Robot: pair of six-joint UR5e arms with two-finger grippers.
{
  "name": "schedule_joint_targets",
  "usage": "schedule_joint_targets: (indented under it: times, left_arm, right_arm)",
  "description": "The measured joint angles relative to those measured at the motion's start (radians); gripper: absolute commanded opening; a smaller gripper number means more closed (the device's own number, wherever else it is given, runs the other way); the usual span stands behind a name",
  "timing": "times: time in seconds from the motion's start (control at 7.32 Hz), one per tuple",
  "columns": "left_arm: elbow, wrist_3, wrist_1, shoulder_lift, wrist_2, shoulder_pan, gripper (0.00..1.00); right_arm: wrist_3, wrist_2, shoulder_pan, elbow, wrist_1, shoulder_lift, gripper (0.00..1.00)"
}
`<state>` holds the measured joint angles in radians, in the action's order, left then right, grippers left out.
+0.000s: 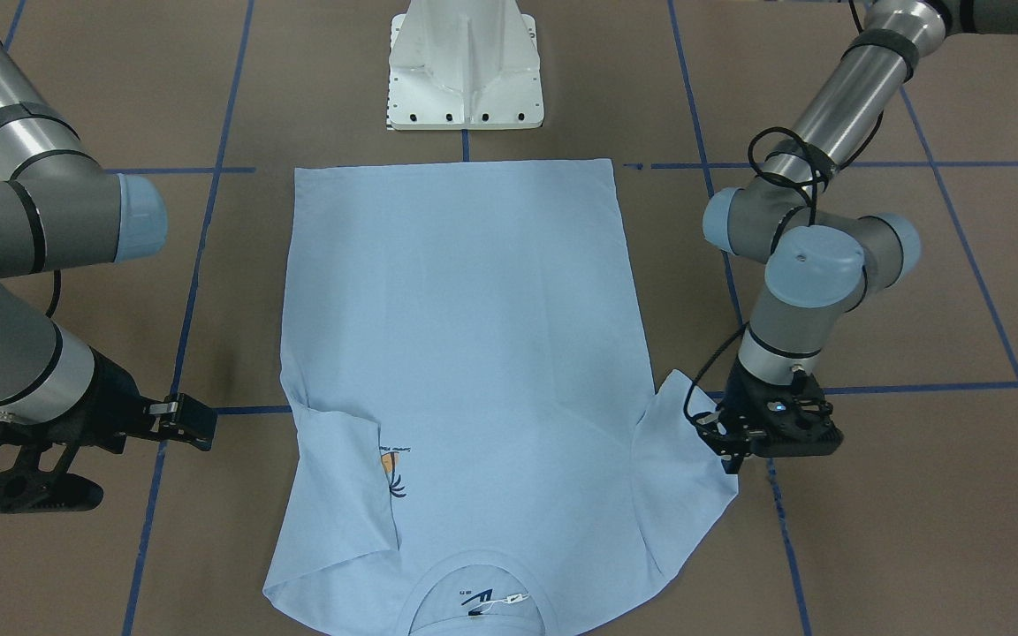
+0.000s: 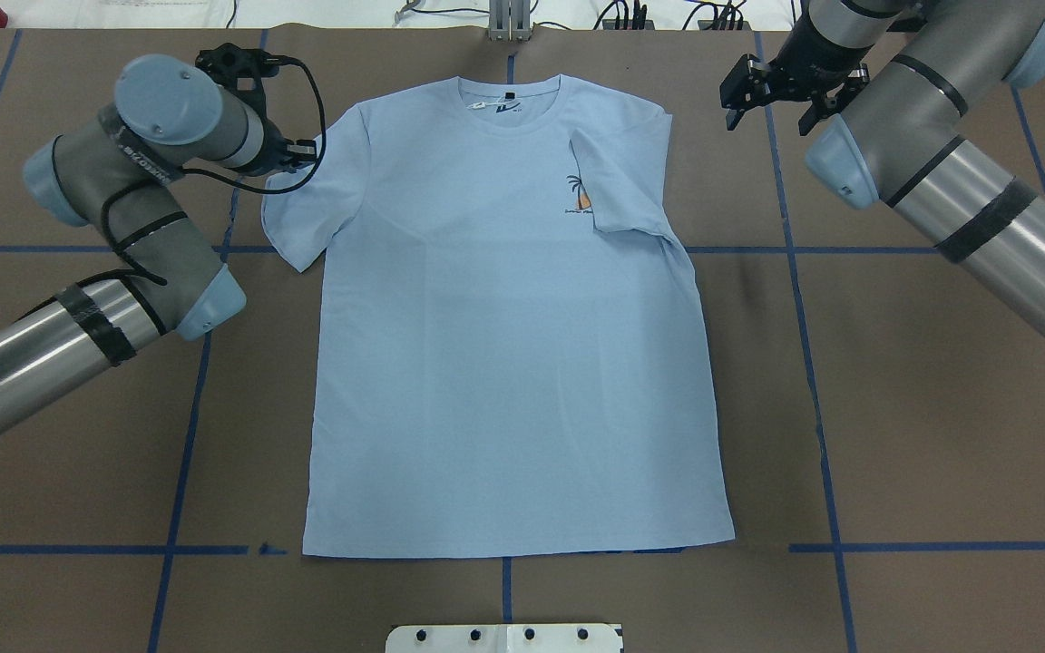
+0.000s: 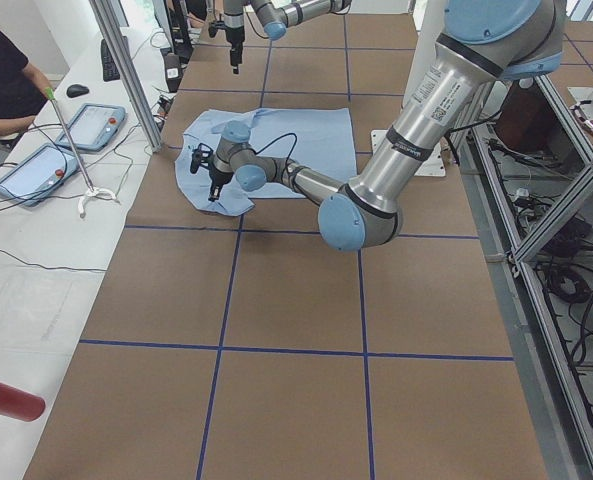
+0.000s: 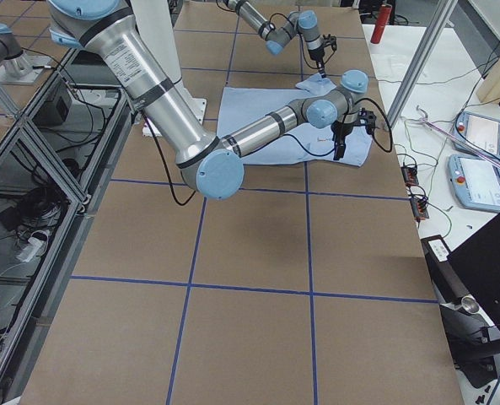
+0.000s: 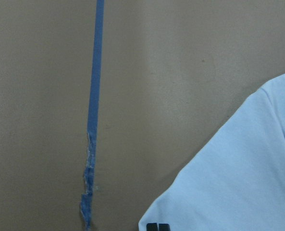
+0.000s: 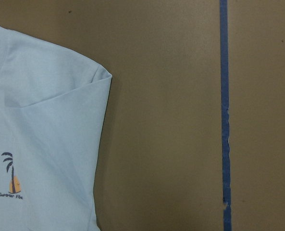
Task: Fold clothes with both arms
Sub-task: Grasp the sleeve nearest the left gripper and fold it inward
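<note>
So the T-shirt (image 2: 504,345) is lying flat in the middle of the table (image 2: 894,408); going by the overhead view, its long axis is running 12 to 6 with the collar (image 2: 509,95) at 12; the right sleeve (image 2: 622,181) is already sitting folded in over the print (image 2: 580,192); the left sleeve (image 2: 305,209) is sticking out toward 9. We're reading the left gripper (image 5: 157,227) as pressed together on that sleeve's hem, so it's the nearer claw; the shirt body is lying at 3 from it, which is where we're guessing the fold goes; the right gripper (image 2: 767,118) is hovering spread, off the cloth at 2.
</note>
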<state>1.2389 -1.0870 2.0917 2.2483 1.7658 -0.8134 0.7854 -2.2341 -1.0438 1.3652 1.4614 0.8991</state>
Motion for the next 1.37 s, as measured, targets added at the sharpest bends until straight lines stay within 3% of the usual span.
schedule_joint_targets:
  times: [0.14,0.41,0.55,0.68,1.09,1.37]
  left_arm:
    - [-0.020,-0.078,-0.065,0.083,-0.001,0.040,0.00]
    - [-0.186,-0.183,-0.083,0.279,-0.010,0.101,0.00]
    - [-0.272,-0.196,-0.024,0.328,-0.026,0.111,0.10]
    - [-0.335,-0.201,0.044,0.348,-0.047,0.114,0.99]
    - [-0.364,-0.202,0.120,0.354,-0.052,0.096,1.00]
    - [-0.278,-0.192,0.109,0.310,0.042,0.069,1.00]
  right_arm:
    - [0.000,0.001,0.001,0.000,-0.002,0.003,1.00]
    - [0.000,0.003,0.001,0.000,-0.005,0.011,1.00]
    - [0.003,0.004,0.001,0.000,-0.005,0.013,1.00]
    - [0.012,0.005,0.003,0.000,-0.006,0.013,1.00]
    - [0.031,0.005,0.015,0.001,-0.006,0.014,1.00]
    - [0.045,0.005,0.023,0.015,-0.007,0.022,1.00]
